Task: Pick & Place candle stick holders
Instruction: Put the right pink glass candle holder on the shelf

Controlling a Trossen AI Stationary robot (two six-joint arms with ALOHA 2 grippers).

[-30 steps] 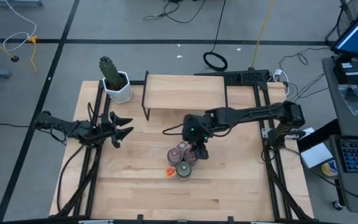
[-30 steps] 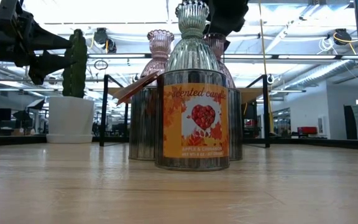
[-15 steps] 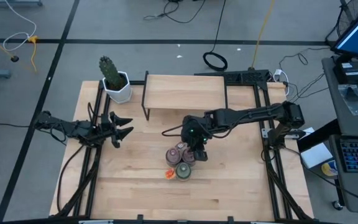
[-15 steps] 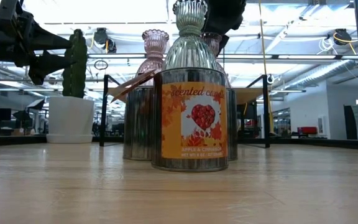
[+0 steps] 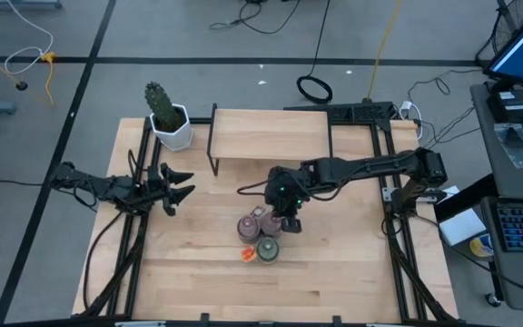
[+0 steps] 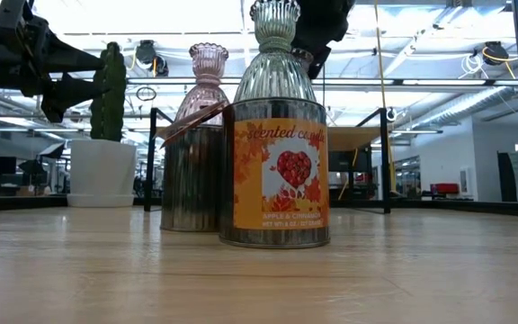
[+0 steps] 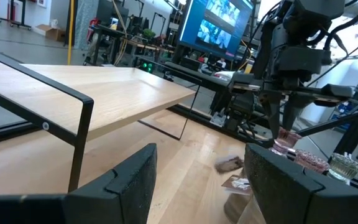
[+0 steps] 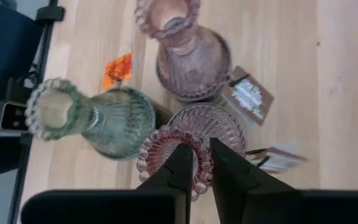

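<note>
Three ribbed glass candle stick holders stand close together mid-table. A pale green one (image 8: 95, 118) shows in the low view (image 6: 275, 54) above a silvery tin with an orange label (image 6: 275, 171). One pink holder (image 8: 185, 53) rises above a second tin (image 6: 192, 166). My right gripper (image 8: 202, 168) comes down from above (image 5: 284, 218) and is shut on the other pink holder (image 8: 197, 127). My left gripper (image 5: 182, 186) waits open and empty over the table's left part. My right gripper pinches the pink holder's beaded top rim (image 8: 202, 155), one finger (image 8: 180, 171) inside its mouth and the other (image 8: 225, 171) outside. The fingers point down from above. The holder stands upright below them; whether its base is on the table, I cannot tell.
A white pot with a green cactus (image 5: 166, 118) stands at the far left corner. A low wooden shelf on black legs (image 5: 271, 134) spans the far side. Paper tags (image 8: 248, 96) lie beside the holders. Bare wood lies toward the near edge (image 5: 271, 291).
My right gripper has gone a little toward the table's left edge with the pink holder. The other pink holder and its tin have slid left along the table, away from the orange-labelled tin, which has shifted only slightly.
</note>
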